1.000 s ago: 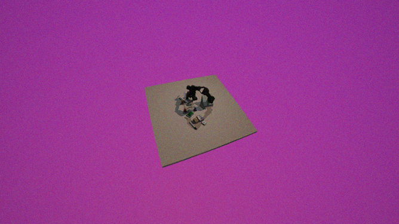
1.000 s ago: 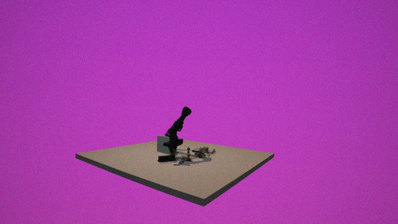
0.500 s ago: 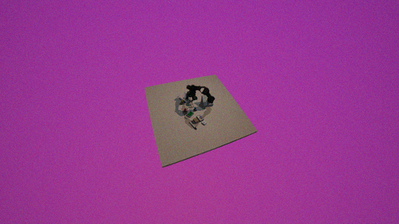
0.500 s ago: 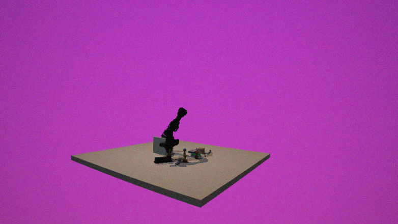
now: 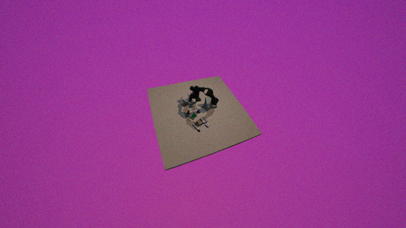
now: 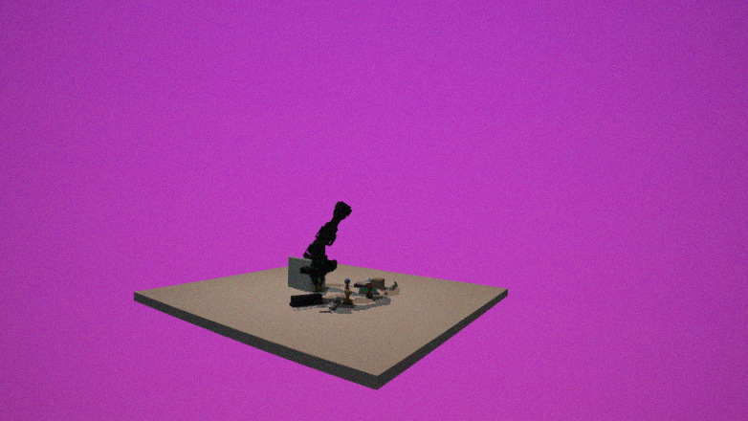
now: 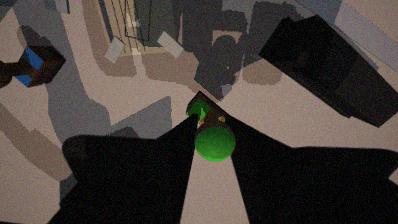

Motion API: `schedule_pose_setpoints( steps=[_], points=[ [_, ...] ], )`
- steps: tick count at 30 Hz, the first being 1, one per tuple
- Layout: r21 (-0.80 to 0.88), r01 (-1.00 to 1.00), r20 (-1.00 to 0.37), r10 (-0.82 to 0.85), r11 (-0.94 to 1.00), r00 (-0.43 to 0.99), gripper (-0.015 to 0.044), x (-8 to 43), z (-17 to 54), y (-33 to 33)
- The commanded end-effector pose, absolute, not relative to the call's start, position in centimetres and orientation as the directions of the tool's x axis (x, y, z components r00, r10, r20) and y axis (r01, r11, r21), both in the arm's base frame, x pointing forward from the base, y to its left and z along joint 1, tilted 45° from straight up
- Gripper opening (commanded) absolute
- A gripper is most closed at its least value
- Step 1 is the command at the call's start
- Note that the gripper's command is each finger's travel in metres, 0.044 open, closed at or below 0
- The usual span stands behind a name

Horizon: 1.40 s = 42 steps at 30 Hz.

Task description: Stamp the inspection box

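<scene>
My gripper (image 7: 211, 119) (image 6: 317, 285) is shut on a stamp with a green knob (image 7: 215, 144). The stamp's base shows beyond the fingertips in the wrist view; its face is hidden. The card (image 7: 117, 24), with dark lines on it, is at the wrist view's top, partly in shadow and cut off by the edge; a dark box outline shows on it, and I cannot make out any print. A green ink pad (image 5: 193, 115) lies on the bench, away from the gripper. Whether the held stamp touches the bench is unclear.
Two pale tabs (image 7: 114, 49) (image 7: 171, 44) sit at the card's near edge. A black block (image 7: 327, 70) (image 6: 305, 299) lies right of the gripper in the wrist view. A blue-marked stamp (image 7: 35, 65) is at left. A red stamp (image 6: 369, 287), tan block (image 6: 377, 283) and grey panel (image 6: 297, 274) also stand there.
</scene>
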State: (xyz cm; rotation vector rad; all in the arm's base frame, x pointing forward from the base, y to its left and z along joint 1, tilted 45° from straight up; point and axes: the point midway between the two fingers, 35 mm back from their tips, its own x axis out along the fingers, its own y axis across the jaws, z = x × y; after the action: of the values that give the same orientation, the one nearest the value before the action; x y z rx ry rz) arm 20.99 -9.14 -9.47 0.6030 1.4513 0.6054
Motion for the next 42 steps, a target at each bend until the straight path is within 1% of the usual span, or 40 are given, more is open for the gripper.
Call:
schedule_pose_setpoints(
  steps=[1,42],
  points=[
    [0.698,-0.017,-0.715,0.698,0.716,0.029,0.0000,21.0,-9.3,-9.4],
    [0.699,-0.016,-0.715,0.699,0.715,0.030,0.0000,20.9,-7.8,-10.8]
  ],
)
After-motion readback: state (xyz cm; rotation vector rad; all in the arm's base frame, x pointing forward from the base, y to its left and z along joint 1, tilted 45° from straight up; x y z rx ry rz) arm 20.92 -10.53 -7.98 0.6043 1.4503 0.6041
